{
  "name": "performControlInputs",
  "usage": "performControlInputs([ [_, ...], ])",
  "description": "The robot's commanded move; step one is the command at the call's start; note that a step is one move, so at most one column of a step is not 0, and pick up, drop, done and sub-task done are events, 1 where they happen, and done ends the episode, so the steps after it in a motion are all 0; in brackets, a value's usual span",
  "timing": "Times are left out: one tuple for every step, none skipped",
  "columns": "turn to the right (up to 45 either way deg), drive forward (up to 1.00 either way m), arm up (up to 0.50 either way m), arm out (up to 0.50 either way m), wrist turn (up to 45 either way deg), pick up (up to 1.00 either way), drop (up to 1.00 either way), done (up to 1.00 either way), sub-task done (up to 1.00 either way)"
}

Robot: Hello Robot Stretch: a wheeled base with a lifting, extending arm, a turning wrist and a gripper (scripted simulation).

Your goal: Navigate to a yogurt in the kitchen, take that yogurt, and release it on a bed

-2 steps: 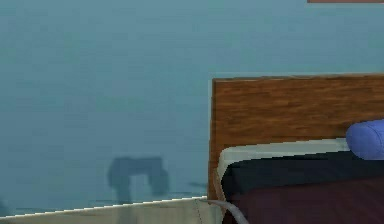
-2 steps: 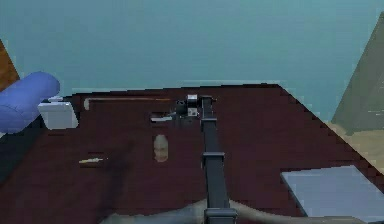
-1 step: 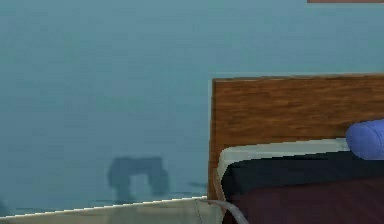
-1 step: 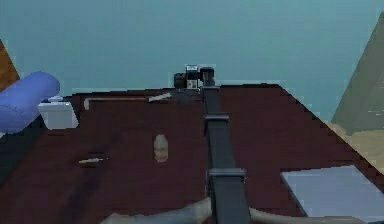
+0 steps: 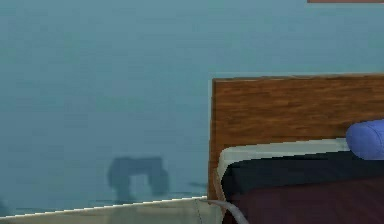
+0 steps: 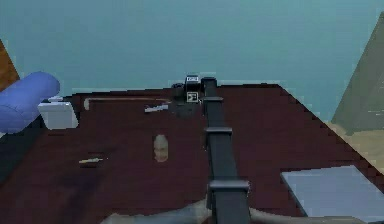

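Arm side view showed the gripper [image 6: 171, 106] reaching across the bed [image 6: 285, 130]; its grip couldn't be told. Probably the release step: next, let go there.

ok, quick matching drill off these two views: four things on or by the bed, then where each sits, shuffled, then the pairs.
1 blue pillow
2 grey flat slab
3 small tan blob
4 wooden headboard

a arm side view's bottom right
b against the teal wall, forward view's right
c arm side view's left edge
d middle of the dark red bedspread

Pairs: 1-c, 2-a, 3-d, 4-b
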Motion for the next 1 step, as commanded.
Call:
performControlInputs([
  [0.0, 0.0, 0.0, 0.0, 0.0, 0.0, 0.0, 1.0, 0.0],
])
